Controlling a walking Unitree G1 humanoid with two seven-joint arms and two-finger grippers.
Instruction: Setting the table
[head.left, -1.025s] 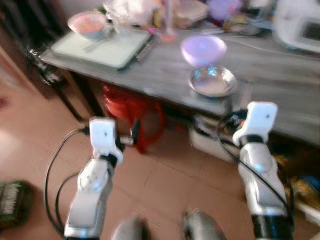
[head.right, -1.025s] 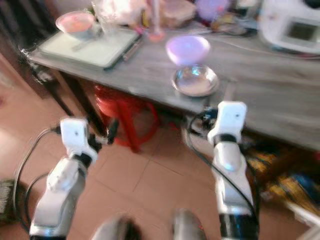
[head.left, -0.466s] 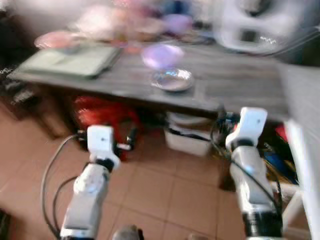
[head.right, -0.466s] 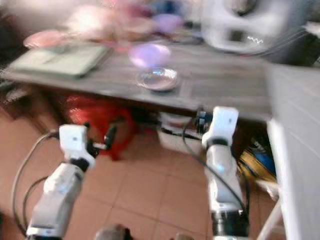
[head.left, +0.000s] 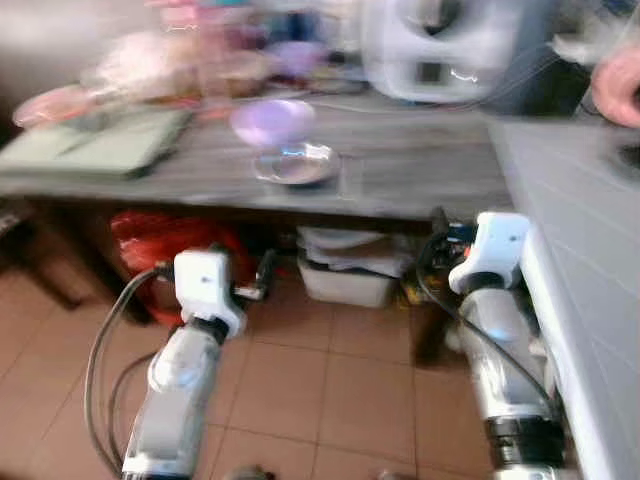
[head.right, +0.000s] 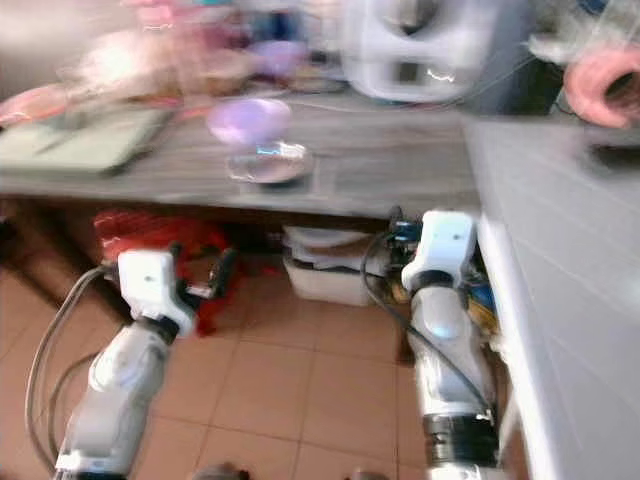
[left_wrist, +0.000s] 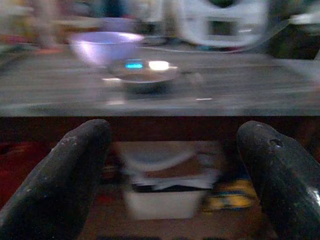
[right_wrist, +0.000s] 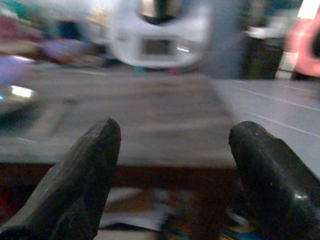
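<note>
Everything here is blurred, so fine detail is uncertain. The metal plate (head.left: 293, 165) sits on the grey table (head.left: 420, 170) a little back from its front edge, with the lilac bowl (head.left: 272, 122) touching or just behind it on the far side. Both pincers are held low in front of that table edge, above the level of its top, each with its fingers spread wide and holding nothing: the left pincer (left_wrist: 172, 170) looks almost straight at the plate, which lies ahead of it and lower, while the right pincer (right_wrist: 172, 165) faces a bare stretch of tabletop with the plate off toward the robot's left. By that, the left arm seems the nearer one for a reach to the plate, and it is already higher than the table edge. The plate is round, so no approach angle is favoured. Bare tabletop lies to the plate's right; a green board (head.left: 95, 150) lies well to its left, and a white appliance (head.left: 440, 45) stands behind and to its right.
</note>
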